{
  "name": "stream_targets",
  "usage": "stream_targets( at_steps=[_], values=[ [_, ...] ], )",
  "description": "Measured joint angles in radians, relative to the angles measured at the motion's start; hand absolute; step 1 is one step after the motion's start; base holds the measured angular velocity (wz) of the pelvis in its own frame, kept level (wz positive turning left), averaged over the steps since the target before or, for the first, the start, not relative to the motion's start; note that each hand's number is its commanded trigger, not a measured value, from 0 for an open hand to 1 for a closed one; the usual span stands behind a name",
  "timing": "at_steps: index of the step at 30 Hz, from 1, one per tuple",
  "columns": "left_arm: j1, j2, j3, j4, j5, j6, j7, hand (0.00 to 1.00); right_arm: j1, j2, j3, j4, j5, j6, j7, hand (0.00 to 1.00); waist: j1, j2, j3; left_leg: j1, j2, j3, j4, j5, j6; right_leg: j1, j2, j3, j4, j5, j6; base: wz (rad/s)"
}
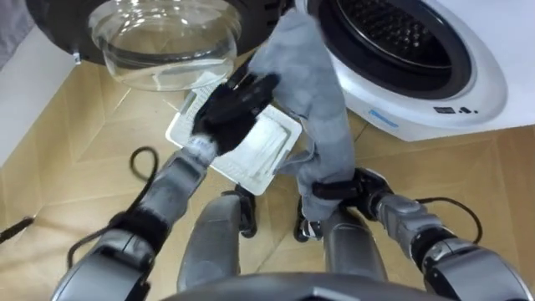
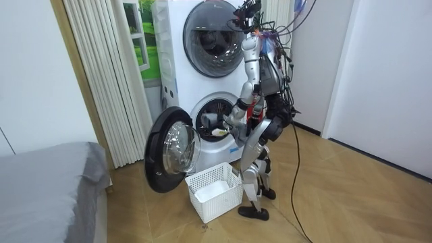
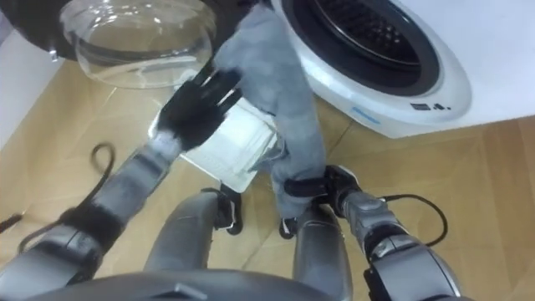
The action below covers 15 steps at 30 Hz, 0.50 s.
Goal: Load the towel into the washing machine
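One grey towel [image 1: 313, 84] hangs before the washing machine [image 1: 476, 75], right hand [image 1: 338, 189] fingers pinching it, left hand [image 1: 230, 104] fingers spread; label [image 1: 384, 118] illegible.

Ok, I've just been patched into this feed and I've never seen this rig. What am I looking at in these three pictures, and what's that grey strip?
This is a two-legged humanoid robot with two five-fingered hands. Two pictures come from the stereo camera on its head, looking down at the work. The third comes from a camera standing in the room.

The robot stands in front of a washing machine whose round door is open. A second machine is stacked above it. On the wooden floor by its feet sits a white basket.

The grey strip is the towel. The right hand grips its lower end, and its upper end reaches up toward the drum opening. The black left hand hovers open over the basket, holding nothing.
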<state>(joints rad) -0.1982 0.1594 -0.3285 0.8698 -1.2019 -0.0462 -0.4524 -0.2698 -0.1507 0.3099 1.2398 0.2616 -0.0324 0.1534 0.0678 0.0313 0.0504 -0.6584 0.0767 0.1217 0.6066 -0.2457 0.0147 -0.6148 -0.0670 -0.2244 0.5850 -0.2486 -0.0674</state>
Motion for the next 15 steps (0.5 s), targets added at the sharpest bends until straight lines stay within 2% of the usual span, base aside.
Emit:
stream_targets(
  at_steps=[1,6,8,11,13,15],
  values=[
    [0.011,0.006,0.015,0.023,0.06,-0.006,0.013,0.0,-0.001,-0.007,-0.002,0.0,-0.009,0.0,-0.001,1.0,0.013,0.001,-0.0003,-0.002,-0.001,0.001,-0.003,0.0,0.0,-0.002,-0.001,-0.001,0.0,-0.001,0.0,0.04],
    [0.042,0.028,0.021,0.073,0.337,-0.038,0.078,0.0,-0.008,-0.025,-0.001,0.0,-0.032,-0.001,-0.01,1.0,0.03,0.002,-0.0008,-0.01,-0.005,0.004,-0.002,0.002,0.0,-0.012,-0.005,-0.001,0.007,-0.005,0.003,0.03],
    [0.051,0.028,0.02,0.076,0.432,-0.039,0.103,0.0,-0.014,-0.033,-0.001,0.0,-0.032,-0.001,-0.014,1.0,0.032,0.001,-0.0008,-0.02,-0.007,0.004,-0.001,0.003,0.001,-0.023,-0.007,-0.001,0.011,-0.005,0.003,0.0],
    [0.048,0.028,0.018,0.077,0.571,-0.046,0.147,0.0,-0.022,-0.042,-0.001,0.001,-0.032,-0.002,-0.037,1.0,0.024,-0.002,-0.0024,-0.027,-0.021,0.004,-0.004,0.011,0.006,-0.037,-0.024,-0.002,0.023,-0.013,0.005,0.1],
    [0.05,0.027,0.018,0.095,0.686,-0.064,0.184,0.0,-0.025,-0.042,-0.005,0.0,-0.032,-0.002,-0.053,1.0,0.023,-0.004,-0.0023,-0.021,-0.024,0.004,-0.003,0.012,0.007,-0.033,-0.028,-0.002,0.026,-0.013,0.006,0.0],
    [0.057,0.027,0.018,0.108,0.741,-0.064,0.208,0.0,-0.025,-0.042,-0.02,0.0,-0.031,-0.002,-0.065,1.0,0.021,-0.006,-0.0013,-0.017,-0.03,0.002,-0.003,0.014,0.009,-0.033,-0.035,-0.001,0.034,-0.015,0.008,0.04]
  ],
)
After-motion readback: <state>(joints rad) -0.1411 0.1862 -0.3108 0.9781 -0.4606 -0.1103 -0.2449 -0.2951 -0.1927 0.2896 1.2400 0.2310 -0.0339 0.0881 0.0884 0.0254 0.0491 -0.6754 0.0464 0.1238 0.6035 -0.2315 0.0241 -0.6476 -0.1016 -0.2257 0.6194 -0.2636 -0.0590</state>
